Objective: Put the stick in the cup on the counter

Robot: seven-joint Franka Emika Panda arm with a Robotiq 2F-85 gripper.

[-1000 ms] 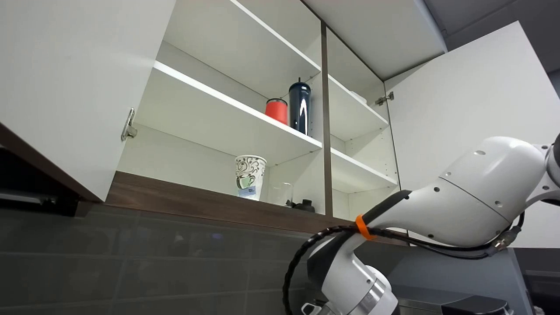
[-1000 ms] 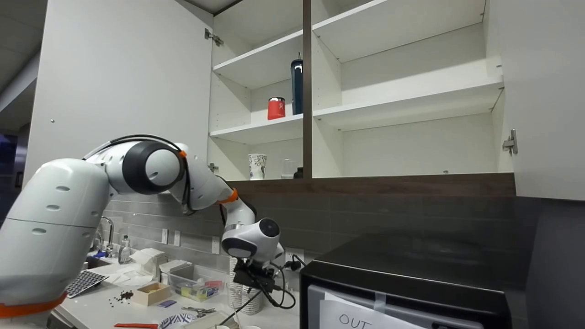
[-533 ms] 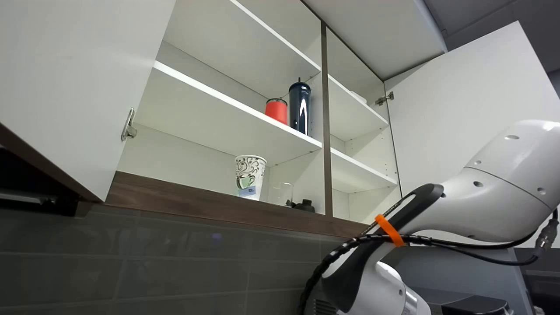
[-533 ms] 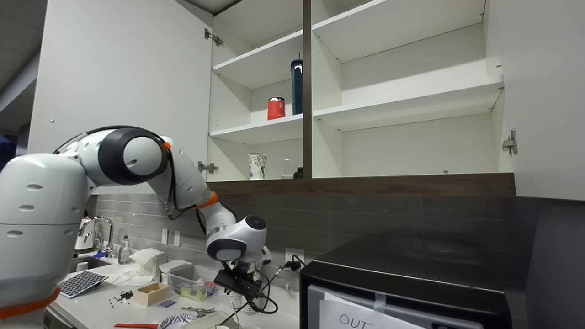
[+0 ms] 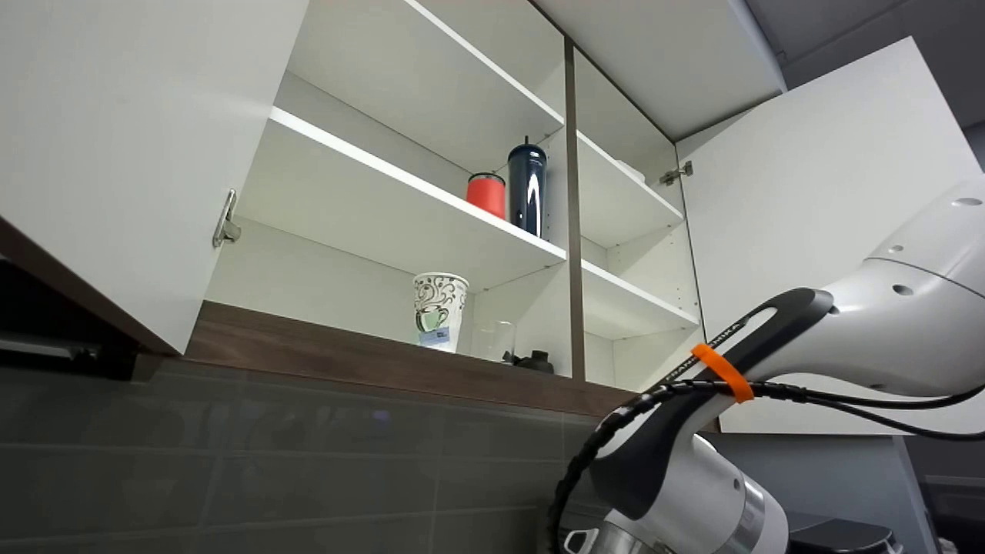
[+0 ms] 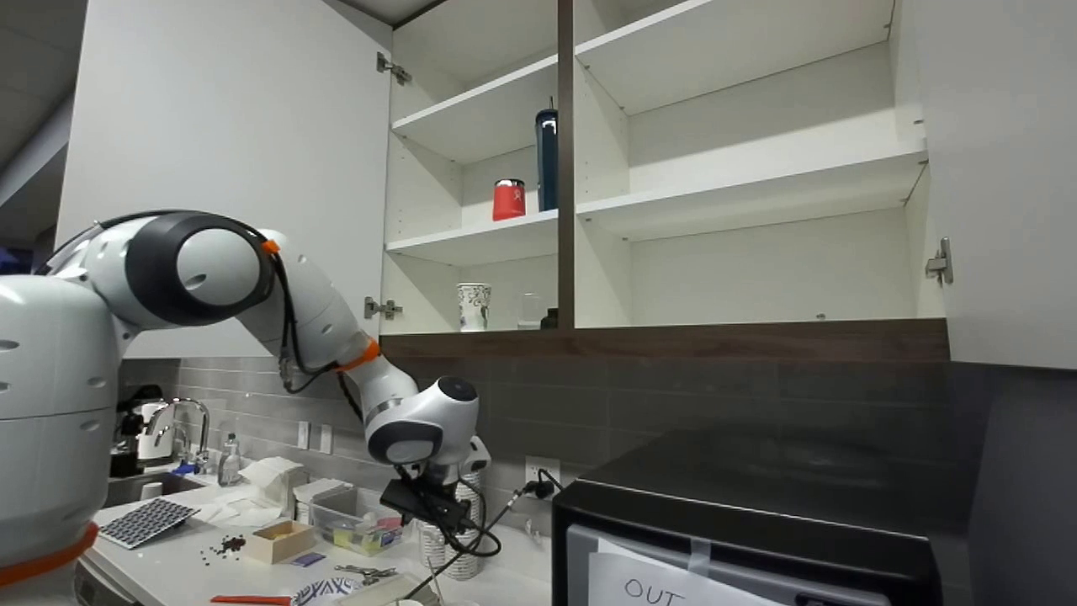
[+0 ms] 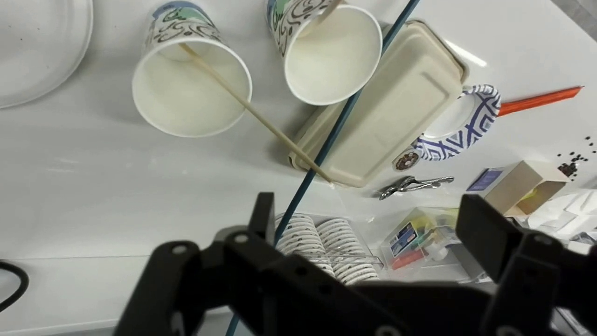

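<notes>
In the wrist view, a white paper cup with a dark swirl and green pattern sits on the counter. A thin wooden stick has one end inside it and leans out over its rim. A similar cup beside it has another wooden stick at its rim. My gripper is open with nothing between its fingers. Both cups lie beyond the fingertips, apart from them. Another such cup stands in the cabinet, in both exterior views. The fingers are not clear in the exterior views.
A tan lidded container sits beside the cups. A long dark blue cable or rod crosses the wrist view. Cup stacks, a clear box and a microwave are on the counter. Open cabinet doors hang above.
The arm has moved right in an exterior view and left in the exterior view that shows the microwave, away from the microwave. The cabinet objects have not moved.
</notes>
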